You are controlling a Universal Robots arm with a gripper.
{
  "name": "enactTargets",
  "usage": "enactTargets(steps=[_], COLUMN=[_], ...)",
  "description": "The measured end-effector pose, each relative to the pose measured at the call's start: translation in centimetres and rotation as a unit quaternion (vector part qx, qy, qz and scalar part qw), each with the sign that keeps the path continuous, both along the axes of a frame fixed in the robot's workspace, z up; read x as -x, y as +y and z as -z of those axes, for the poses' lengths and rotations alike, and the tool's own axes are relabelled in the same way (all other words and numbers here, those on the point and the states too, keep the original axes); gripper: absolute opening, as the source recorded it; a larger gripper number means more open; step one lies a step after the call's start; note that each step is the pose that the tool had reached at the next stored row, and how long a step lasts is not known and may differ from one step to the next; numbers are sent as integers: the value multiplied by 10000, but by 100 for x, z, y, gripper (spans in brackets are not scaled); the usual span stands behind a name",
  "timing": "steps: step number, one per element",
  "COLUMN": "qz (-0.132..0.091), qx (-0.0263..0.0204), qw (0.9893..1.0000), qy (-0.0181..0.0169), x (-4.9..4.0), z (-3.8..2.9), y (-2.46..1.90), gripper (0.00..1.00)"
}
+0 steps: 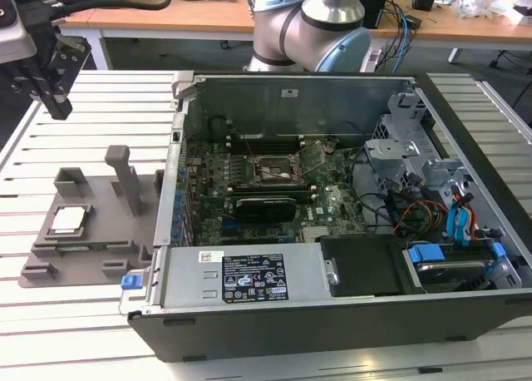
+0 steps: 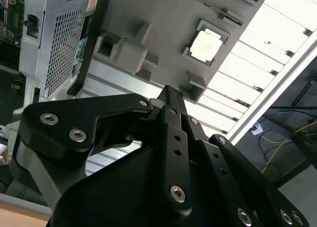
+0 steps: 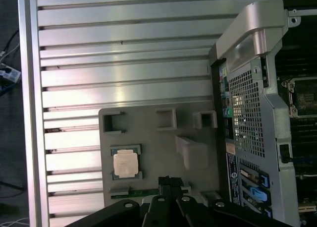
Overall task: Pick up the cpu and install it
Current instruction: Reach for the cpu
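On a slatted metal table (image 1: 66, 323), an open computer case (image 1: 332, 323) lies on its side, its near wall facing the camera in the exterior view. Just beside the case, on the exterior view's left, sits a grey tray (image 1: 104, 231). The cpu (image 1: 68, 220) lies flat in a square recess of that tray, silver top up; it shows in both wrist views too (image 2: 205, 44) (image 3: 124, 164), not yet picked up. Farther in, the black motherboard socket (image 1: 270, 171) lies inside the case with its metal frame raised. Beyond the tray, over the far part of the table on the exterior view's left, the gripper (image 1: 58, 111) hangs in the air, pointing downward, well apart from the cpu and touching nothing. In both wrist views its black fingers (image 2: 168, 90) (image 3: 170, 180) are pressed together at the tips and hold nothing. The arm (image 1: 312, 23), silver with pale blue caps, rises behind the case's far wall, and a wooden desk (image 1: 166, 15) stands beyond it.
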State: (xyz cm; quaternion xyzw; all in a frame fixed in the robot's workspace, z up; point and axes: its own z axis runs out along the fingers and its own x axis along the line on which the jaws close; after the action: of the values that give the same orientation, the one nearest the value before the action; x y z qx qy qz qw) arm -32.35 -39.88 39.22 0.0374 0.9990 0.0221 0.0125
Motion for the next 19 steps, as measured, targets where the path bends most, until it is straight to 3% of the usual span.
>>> enactTargets(steps=[19], qz=[0], qx=[0], qw=[10000], qy=[0], x=[328], z=[3], y=[0], gripper=[11])
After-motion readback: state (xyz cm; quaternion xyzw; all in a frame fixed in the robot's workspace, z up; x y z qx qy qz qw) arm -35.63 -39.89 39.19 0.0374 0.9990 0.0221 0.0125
